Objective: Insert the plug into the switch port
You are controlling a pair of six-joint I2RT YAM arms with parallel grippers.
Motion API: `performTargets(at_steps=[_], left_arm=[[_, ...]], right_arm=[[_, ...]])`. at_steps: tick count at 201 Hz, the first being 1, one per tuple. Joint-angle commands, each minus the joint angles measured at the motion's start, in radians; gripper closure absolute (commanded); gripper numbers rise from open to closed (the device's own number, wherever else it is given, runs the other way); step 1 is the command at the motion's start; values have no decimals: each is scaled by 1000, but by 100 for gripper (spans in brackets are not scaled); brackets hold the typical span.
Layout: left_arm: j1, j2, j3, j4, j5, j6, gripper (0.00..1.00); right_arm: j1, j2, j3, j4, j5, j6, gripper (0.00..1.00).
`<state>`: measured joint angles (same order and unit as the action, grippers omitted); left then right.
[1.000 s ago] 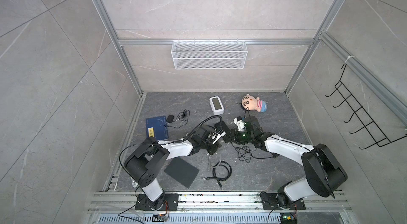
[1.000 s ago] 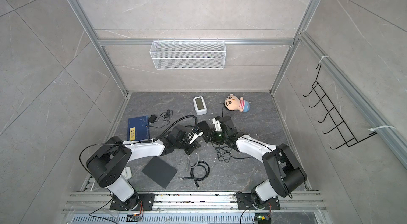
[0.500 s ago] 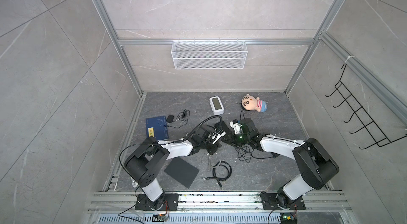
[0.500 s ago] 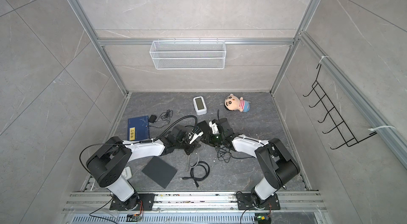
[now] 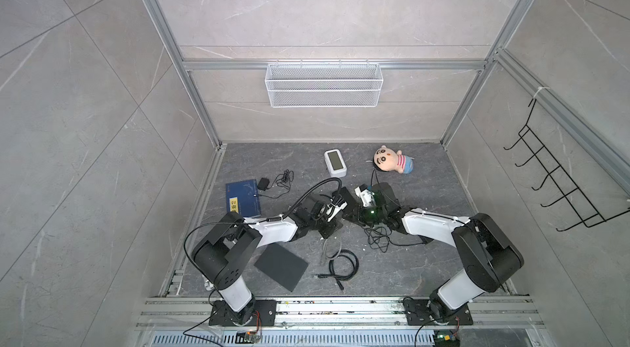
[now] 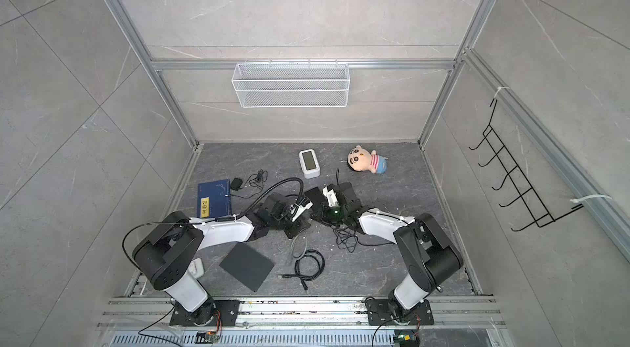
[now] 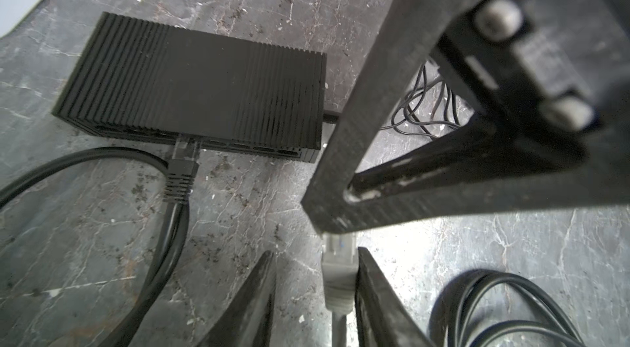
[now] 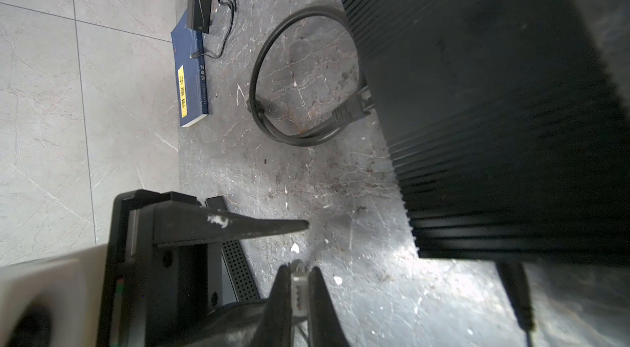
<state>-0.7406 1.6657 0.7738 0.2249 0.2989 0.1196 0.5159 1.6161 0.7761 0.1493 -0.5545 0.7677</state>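
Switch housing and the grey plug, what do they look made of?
Switch housing: matte black, finely ribbed like an extruded metal shell, though moulded plastic can't be ruled out. Grey plug: dull pale grey boot, probably soft moulded plastic; its tip looks translucent, likely clear hard plastic.

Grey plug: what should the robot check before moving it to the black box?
1. Right gripper shut on grey plug: ok.
2. Left gripper open: ok; plug sits close beside one finger.
3. Switch has free ports: ok.
4. Black cable fills one port only: ok.
5. Plug lined up with a port: not ok, apart from switch.
6. Plug's clip side: cannot tell.
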Motion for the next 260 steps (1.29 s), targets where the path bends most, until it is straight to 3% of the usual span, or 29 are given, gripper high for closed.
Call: performTargets(at_steps=[1, 33, 81, 150, 175, 208, 242, 260], left_arm=[[9, -40, -32, 19, 24, 4, 59], [15, -51, -31, 8, 44, 17, 61], [18, -15, 2, -18, 103, 20, 72], [21, 15, 11, 35, 143, 2, 97], [50, 9, 2, 62, 191, -6, 98], [116, -36, -54, 193, 362, -55, 98], [122, -67, -72, 215, 449, -7, 97], [138, -75, -104, 301, 547, -9, 96]], right_arm=[[-14, -20, -9, 6, 13, 15, 91], [-16, -18, -2, 1, 21, 21, 91], [-17, -32, 0, 6, 27, 31, 92], [-21, -45, 25, 1, 8, 27, 89], [-32, -60, 19, -21, 26, 11, 76], [-71, -126, -1, -78, 68, -21, 58], [-126, -211, -17, -157, 132, -61, 51], [-154, -233, -29, -184, 166, -71, 50]])
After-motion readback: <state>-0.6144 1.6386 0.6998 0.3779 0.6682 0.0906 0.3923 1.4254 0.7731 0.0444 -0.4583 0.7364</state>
